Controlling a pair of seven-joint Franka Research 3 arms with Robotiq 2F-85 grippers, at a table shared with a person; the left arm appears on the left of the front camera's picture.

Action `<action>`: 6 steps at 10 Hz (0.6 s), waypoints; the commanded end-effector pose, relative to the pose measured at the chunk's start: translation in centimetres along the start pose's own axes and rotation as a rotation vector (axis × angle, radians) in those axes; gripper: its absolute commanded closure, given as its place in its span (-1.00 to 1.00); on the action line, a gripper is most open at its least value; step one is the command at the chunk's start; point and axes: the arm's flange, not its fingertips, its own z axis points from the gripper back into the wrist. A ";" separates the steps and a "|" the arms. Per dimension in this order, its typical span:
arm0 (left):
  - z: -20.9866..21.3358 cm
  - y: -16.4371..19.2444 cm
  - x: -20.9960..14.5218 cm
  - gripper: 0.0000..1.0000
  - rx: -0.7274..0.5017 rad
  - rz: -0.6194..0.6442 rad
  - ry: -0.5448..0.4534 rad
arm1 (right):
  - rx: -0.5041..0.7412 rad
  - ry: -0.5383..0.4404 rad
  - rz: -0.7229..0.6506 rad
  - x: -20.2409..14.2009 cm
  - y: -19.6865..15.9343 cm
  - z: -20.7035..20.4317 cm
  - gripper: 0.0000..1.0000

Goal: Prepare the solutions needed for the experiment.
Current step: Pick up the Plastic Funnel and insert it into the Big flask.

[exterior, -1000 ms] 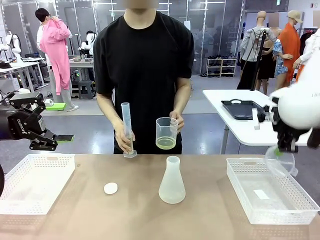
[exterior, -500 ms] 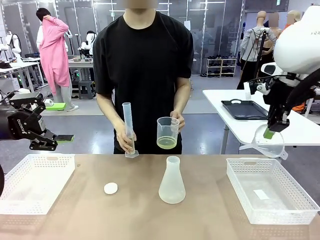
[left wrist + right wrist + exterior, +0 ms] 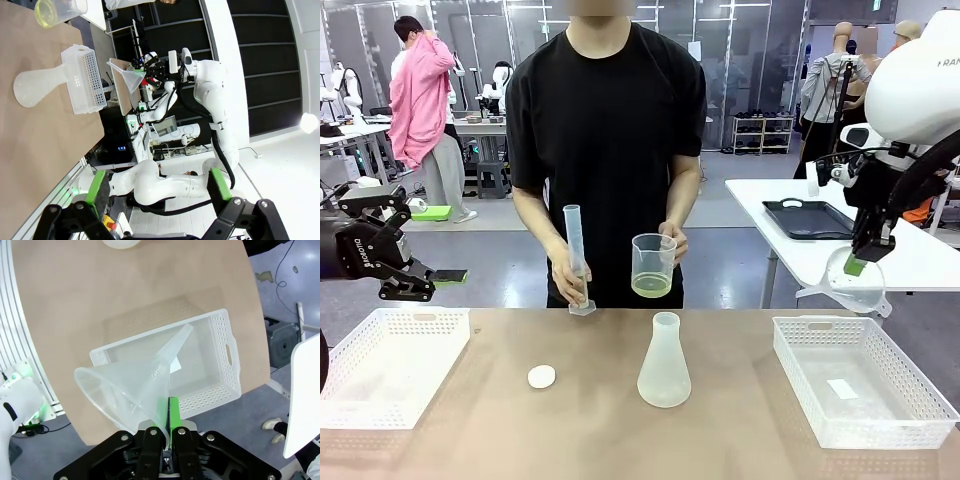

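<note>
**Funnel pinched over the right basket; the liquid is in the person's beaker**

The right gripper (image 3: 857, 266) is pressed together on the rim of a clear funnel (image 3: 855, 287). It holds the funnel in the air over the right basket (image 3: 820, 323), which has a small white slip on its floor. The funnel is tilted, with its spout pointing sideways toward the middle of the bench (image 3: 590, 425). In the right wrist view the fingers (image 3: 173, 412) clamp the funnel's wall (image 3: 125, 385), with the basket (image 3: 220, 360) below.

The left gripper (image 3: 426, 283) hangs spread wide, holding nothing, above the far side of the left basket (image 3: 395, 322).

The pale yellow-green liquid (image 3: 651, 287) lies at the bottom of a clear beaker (image 3: 653, 262). The person holds the beaker in one hand (image 3: 673, 240) above the far edge of the bench. Their other hand (image 3: 563, 277) grips a tall measuring cylinder (image 3: 573, 235), which stands upright just beside the beaker.

A frosted flask (image 3: 664, 365) stands upright mid-bench between the two baskets, in front of the beaker. A small white cap (image 3: 541, 376) lies flat near the flask, on the side of the left basket and apart from it.
</note>
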 end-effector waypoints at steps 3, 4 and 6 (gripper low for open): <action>-0.3 -0.3 0.0 -1.00 -0.023 0.003 -0.007 | 0.062 -0.063 0.127 6.0 0.7 -1.2 0.93; -0.3 -0.3 0.0 -1.00 -0.023 0.003 -0.007 | 0.074 -0.078 0.172 8.0 0.4 -1.2 0.93; -0.3 -0.3 0.0 -1.00 -0.023 0.003 -0.007 | 0.113 -0.110 0.218 11.5 0.1 -0.6 0.93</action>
